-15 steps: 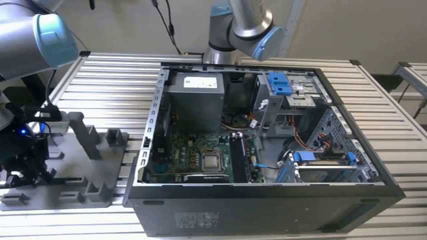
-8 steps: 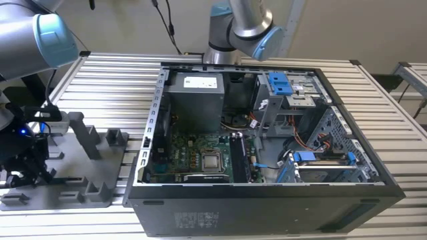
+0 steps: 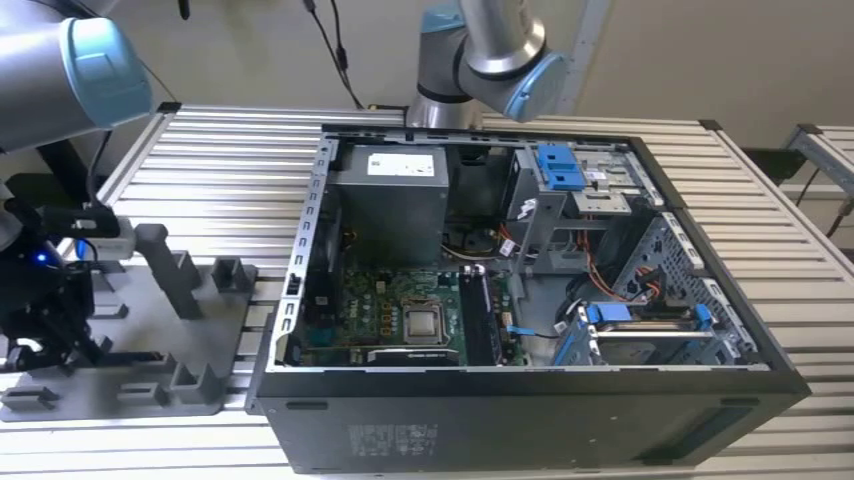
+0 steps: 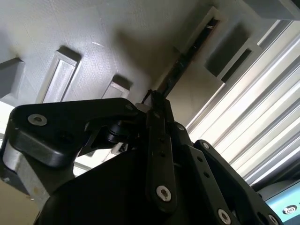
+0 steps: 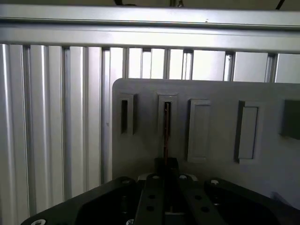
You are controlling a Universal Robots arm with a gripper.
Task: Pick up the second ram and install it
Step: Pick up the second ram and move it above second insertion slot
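Hand (image 5: 166, 161), black with metal linkage fingers, is clenched on the second ram (image 5: 166, 129), a thin, narrow dark green-black memory board seen edge-on. Fingertips pinch its near end from both sides, in both wrist views (image 4: 152, 101). Second ram (image 4: 180, 63) stands on edge in a narrow raised slot of the flat grey plastic fixture plate (image 5: 215, 93), not lifted out. The neighbouring slot beside it looks dark and unfilled; two closed rectangular blocks follow on the other side.

In the exterior view the hand (image 3: 34, 345) sits low over the fixture plate (image 3: 187, 340) at the exterior view's left. The plate lies on the ribbed aluminium surface (image 3: 227, 150).

Open black desktop computer case (image 3: 534, 410) lies on the surface just beside the plate, toward the exterior view's right, well apart from the hand. Inside it are a green motherboard (image 3: 380, 290) with a square silver processor chip (image 3: 424, 322), and chunky blue plastic clips (image 3: 561, 165) on the drive bay.
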